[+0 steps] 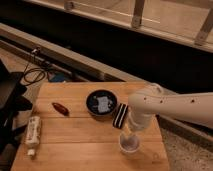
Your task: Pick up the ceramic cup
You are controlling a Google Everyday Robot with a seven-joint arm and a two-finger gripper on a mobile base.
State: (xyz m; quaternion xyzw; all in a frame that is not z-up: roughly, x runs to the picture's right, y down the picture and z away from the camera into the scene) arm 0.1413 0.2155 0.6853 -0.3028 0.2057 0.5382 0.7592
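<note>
The small white ceramic cup stands upright on the wooden table, near its front right corner. My white arm reaches in from the right and bends down over the cup. My gripper hangs straight down at the cup's rim, partly hiding the cup's far side. A black round bowl with something pale inside sits behind and left of the cup.
A black and white striped packet lies between the bowl and my arm. A reddish-brown object lies left of the bowl. A white tube lies at the left edge. Cables and a dark chair are left of the table.
</note>
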